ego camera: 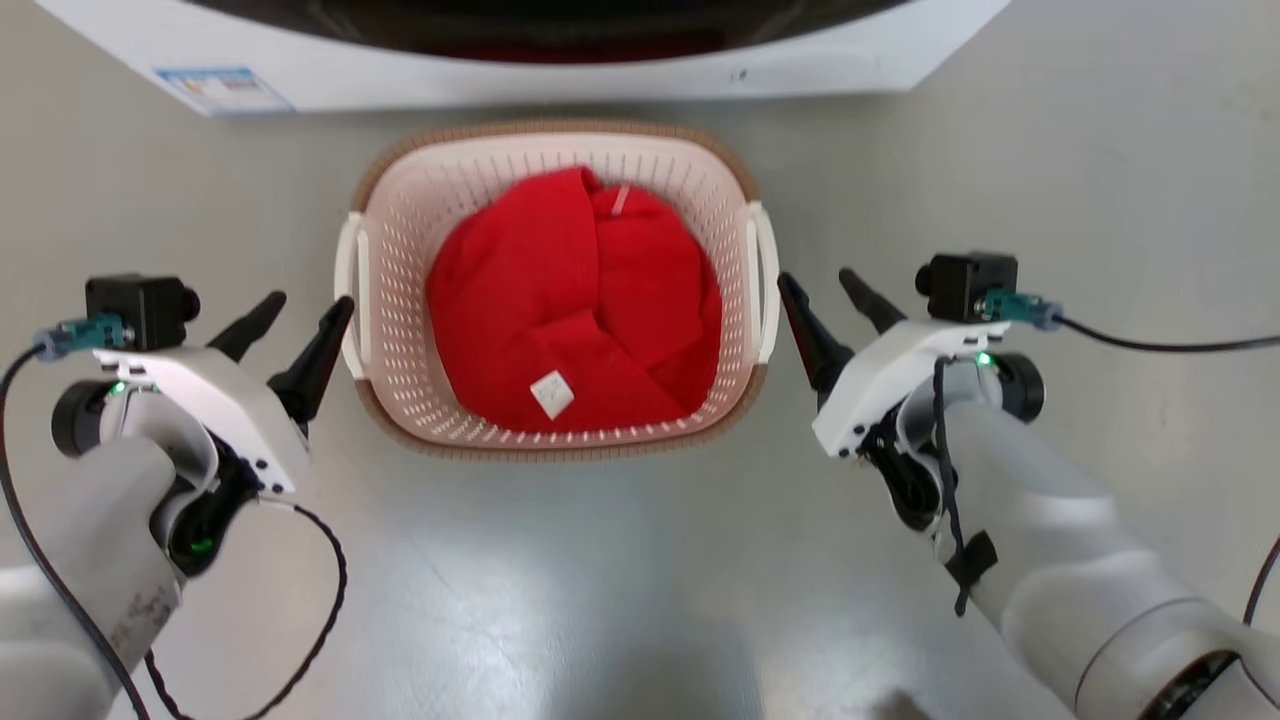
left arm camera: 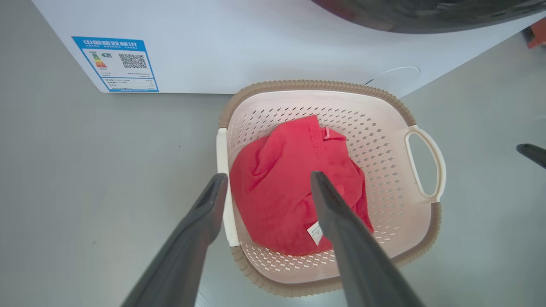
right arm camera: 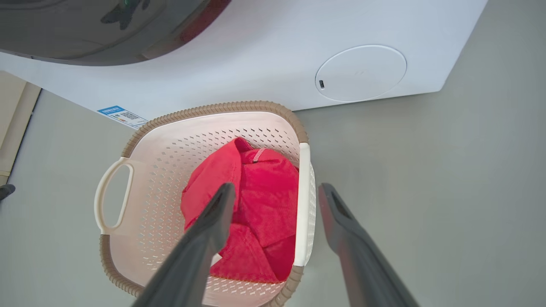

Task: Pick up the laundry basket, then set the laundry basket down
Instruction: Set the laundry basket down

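Head view: the basket (ego camera: 400, 300) sits on the grey floor (ego camera: 640, 580) in front of a white washer (ego camera: 600, 75), whose top is cut off. A red cloth (ego camera: 575, 310) lies inside. The left claw (ego camera: 310, 300), spread wide and empty, points at the left handle (ego camera: 347, 270); whether it touches is hard to judge. The right claw (ego camera: 816, 277), equally wide and empty, sits just beside the right handle (ego camera: 768, 270).

Left wrist view: the fingers (left arm camera: 187, 238) frame the near handle, and one hides part of the cloth. A dark fingertip (left arm camera: 531, 153) pokes in at the right edge.

Right wrist view: the fingers straddle the near handle, gripping nothing. The basket's near rim is cut off.
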`<state>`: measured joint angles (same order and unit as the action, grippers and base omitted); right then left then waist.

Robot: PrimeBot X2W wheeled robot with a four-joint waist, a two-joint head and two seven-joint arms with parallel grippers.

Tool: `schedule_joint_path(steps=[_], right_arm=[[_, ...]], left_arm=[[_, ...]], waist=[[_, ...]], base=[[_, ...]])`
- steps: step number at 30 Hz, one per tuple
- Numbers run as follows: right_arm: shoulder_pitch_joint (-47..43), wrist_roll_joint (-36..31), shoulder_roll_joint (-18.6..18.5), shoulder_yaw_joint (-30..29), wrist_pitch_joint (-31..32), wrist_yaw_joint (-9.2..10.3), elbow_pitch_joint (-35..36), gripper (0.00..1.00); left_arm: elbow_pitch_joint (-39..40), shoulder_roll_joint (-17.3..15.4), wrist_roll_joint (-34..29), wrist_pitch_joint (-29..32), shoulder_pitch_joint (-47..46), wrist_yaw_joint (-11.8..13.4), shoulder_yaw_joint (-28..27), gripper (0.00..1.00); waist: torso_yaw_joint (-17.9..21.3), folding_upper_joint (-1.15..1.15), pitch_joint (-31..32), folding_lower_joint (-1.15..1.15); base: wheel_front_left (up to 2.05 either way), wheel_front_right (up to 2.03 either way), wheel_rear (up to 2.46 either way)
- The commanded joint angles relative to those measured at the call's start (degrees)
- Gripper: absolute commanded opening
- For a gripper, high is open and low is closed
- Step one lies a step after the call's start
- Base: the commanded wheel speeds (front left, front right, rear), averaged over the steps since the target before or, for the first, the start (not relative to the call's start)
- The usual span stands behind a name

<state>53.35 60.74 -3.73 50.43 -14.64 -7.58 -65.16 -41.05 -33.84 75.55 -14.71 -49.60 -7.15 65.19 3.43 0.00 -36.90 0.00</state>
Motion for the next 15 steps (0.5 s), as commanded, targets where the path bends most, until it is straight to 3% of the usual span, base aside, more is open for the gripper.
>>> schedule_joint_path(steps=[1,15], right_arm=[[-3.03,0.61,0.85,0.44,-0.36,0.09,0.67,1.00],[-8.81,-5.24,0.85,-3.59,-0.36,0.09,1.41,1.00]], left_arm=[[0.44,-1.89,-0.94,-0.29,1.21,-0.34,-2.67,1.00],[4.56,0.73,-9.73,-0.29,13.27,-0.34,-16.32,1.00]], waist=[[0.16,0.00,2.72,0.00],[-0.26,0.00,16.19,0.00]], base=[[0.00,0.00,0.00],[0.00,0.00,0.00]])
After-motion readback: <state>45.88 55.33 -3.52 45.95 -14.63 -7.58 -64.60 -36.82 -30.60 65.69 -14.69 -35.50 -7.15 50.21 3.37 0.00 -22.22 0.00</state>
